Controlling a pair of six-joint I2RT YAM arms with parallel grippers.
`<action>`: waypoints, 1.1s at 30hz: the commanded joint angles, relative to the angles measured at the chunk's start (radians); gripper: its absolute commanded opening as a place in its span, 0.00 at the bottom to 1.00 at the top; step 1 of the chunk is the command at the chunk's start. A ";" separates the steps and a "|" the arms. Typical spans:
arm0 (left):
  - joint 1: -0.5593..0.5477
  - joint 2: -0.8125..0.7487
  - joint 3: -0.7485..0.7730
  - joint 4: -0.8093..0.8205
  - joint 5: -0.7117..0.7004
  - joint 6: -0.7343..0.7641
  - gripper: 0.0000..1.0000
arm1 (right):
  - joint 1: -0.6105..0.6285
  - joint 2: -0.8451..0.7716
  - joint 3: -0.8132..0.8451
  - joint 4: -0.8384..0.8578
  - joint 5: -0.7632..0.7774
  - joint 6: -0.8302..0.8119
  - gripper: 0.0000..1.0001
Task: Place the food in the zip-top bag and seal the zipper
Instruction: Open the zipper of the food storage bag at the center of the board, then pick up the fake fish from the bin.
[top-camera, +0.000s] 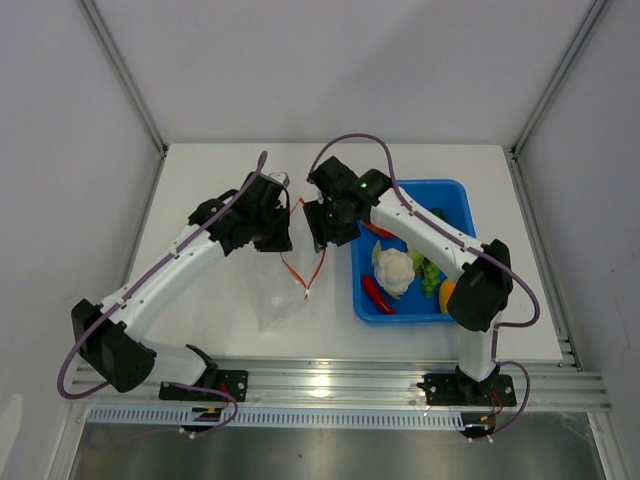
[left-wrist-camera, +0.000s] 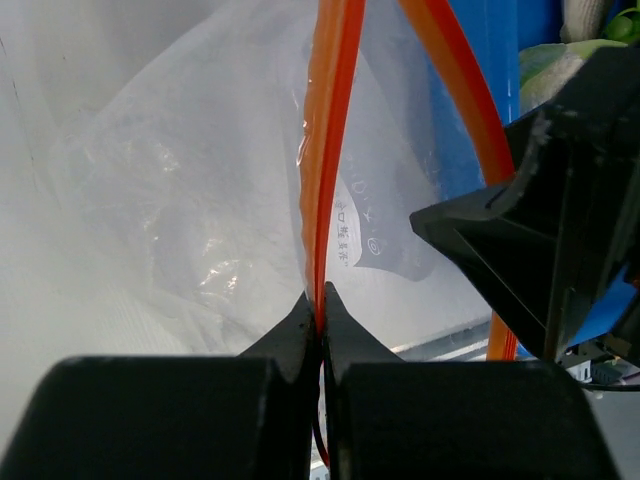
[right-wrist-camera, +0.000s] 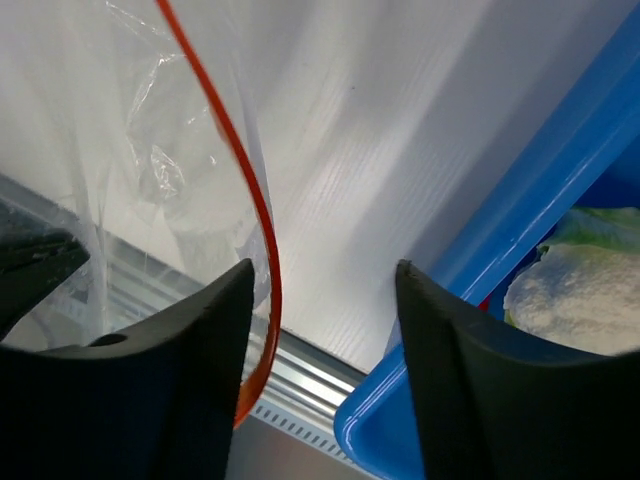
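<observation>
While the left gripper (left-wrist-camera: 320, 300) pinches the zipper (left-wrist-camera: 330, 150) between pressed-together fingers, holding up the mouth of the bag (top-camera: 272, 295) at mid-table, the right gripper (right-wrist-camera: 322, 270) hangs beside it, fingers spread. Food (top-camera: 395, 268) sits in the tray (top-camera: 455, 190). Grey walls (top-camera: 80, 150) box the white table (top-camera: 200, 180) on three sides, a rail (top-camera: 350, 372) along the fourth; bare surface lies beyond.

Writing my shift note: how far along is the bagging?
Done: nothing yet; the bag looks empty. In hand: the left fingers pinch the zipper; the right fingers are open beside it, holding nothing. Left: move the food from the tray, then seal.
</observation>
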 joint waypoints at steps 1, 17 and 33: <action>0.013 0.018 0.035 0.015 0.016 0.017 0.00 | 0.007 -0.091 -0.008 0.032 0.010 -0.046 0.63; 0.019 0.058 0.087 0.033 0.047 0.105 0.01 | -0.276 -0.113 0.176 -0.034 0.125 0.035 1.00; 0.094 0.089 0.079 0.072 0.171 0.156 0.01 | -0.496 0.004 -0.100 0.139 0.272 0.014 0.94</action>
